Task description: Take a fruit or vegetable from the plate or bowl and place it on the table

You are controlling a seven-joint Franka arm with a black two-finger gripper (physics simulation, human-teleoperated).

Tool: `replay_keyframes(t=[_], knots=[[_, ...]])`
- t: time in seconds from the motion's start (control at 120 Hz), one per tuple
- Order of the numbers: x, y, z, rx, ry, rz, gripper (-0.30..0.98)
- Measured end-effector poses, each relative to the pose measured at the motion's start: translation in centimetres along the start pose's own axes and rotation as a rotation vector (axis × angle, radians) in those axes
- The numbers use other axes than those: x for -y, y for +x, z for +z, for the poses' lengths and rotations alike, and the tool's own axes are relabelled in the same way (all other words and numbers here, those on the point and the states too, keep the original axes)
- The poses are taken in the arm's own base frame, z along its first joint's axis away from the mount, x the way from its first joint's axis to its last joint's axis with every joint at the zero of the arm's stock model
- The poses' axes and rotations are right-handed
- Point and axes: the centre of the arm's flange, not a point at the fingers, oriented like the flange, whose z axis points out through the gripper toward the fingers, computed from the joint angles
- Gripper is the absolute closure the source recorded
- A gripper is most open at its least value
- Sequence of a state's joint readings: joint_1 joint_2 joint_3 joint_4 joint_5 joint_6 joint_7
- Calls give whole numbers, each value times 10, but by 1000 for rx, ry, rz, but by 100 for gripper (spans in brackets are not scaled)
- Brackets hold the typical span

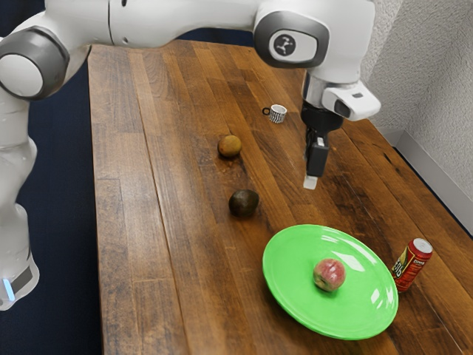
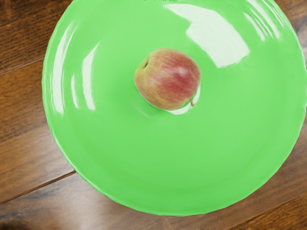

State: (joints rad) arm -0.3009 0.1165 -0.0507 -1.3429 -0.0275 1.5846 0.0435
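On the plate, near its middle, sits the round red-and-yellow apple (image 1: 329, 274), so task's not done: it's the pick candidate & hasn't been lifted. Under it, the wide glossy green plate (image 1: 295, 281), shallow w/ a low rim, rests on the brown wood-plank worktop (image 1: 140, 288). Just beside the rim, at the exterior view's right, stands the red metal drink can (image 1: 412, 264); can't tell if they touch. Off the plate's other side, nearby, lies the dark roundish fruit (image 1: 243, 202); farther out, the orange-brown round fruit (image 1: 230, 146), then the small black-and-white patterned mug (image 1: 278, 113), well apart from the apple.

Black pincer (image 1: 310, 182) hangs above the worktop, pointing down, apart from the apple & holding nothing. Can't tell from pics if it's apart or together.

Step in hand, I'd say: approach, pre-grasp. Next: line up over the apple, make sure pincer's apart, go straight down w/ one side each way round the fruit, stop short of the plate, then clamp approx. mid-height. Apple's smooth & rounded, so an off-centre grip could roll it or squirt it out; going too low could knock the plate. After that: lift past the rim, carry over to the worktop toward the exterior view's left, set down gently, release.
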Motion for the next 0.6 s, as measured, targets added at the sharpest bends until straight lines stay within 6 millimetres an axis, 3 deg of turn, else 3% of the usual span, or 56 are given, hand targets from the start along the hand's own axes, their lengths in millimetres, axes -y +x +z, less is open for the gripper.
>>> replay_keyframes(t=[0.117, 0.283, 0.425, 0.6], knots=[[-23, 4, 5, 4, -3, 40, 0], [-32, 42, 25, -10, 0, 60, 0], [-42, 82, 69, 7, -11, 77, 0], [-56, 104, 122, 56, -18, 98, 0]])
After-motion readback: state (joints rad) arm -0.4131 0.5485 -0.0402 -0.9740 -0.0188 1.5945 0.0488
